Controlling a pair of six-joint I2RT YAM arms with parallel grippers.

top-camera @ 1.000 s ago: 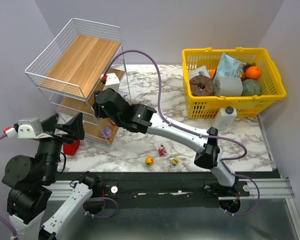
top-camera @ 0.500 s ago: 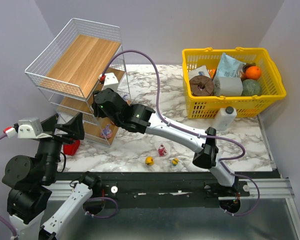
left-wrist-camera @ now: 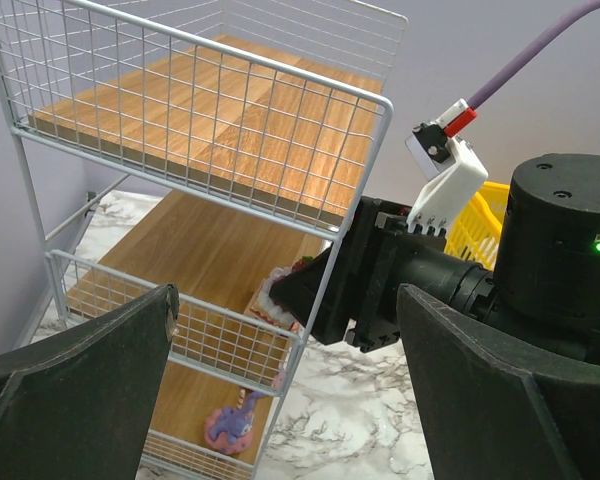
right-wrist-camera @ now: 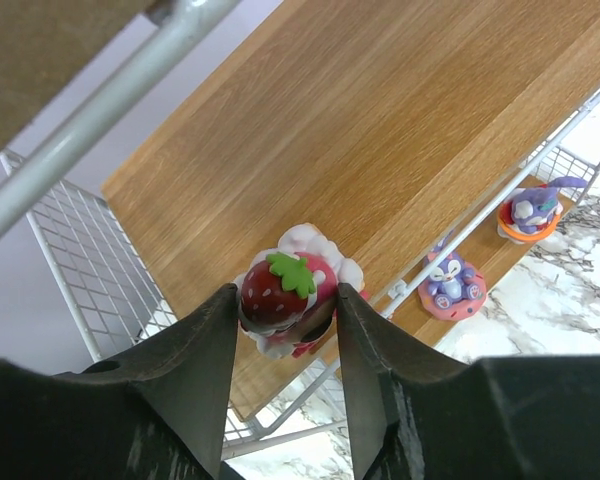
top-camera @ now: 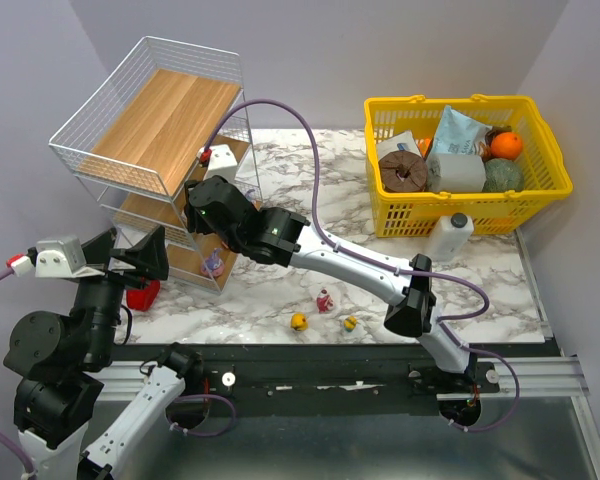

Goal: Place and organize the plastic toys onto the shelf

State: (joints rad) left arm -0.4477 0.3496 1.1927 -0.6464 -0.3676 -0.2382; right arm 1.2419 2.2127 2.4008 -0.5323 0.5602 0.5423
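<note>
The small pink-and-white plastic figurine with a red strawberry cap (right-wrist-camera: 280, 283) is sitting over the middle wooden board (right-wrist-camera: 380, 130) of the white wire shelf (top-camera: 165, 120). The right gripper (right-wrist-camera: 287, 297) is opening to let go of it, with the jaws still close to the toy's width. The strawberry cap is facing the wrist camera, so the long axis is running along the fingers. The left gripper (top-camera: 145, 255) is spread wide beside the shelf, grasping nothing.

A robotics lab bench: plain walls (top-camera: 310, 50) box in a marble-print table (top-camera: 352, 170) fronted by a metal mounting rail (top-camera: 320, 378).
</note>
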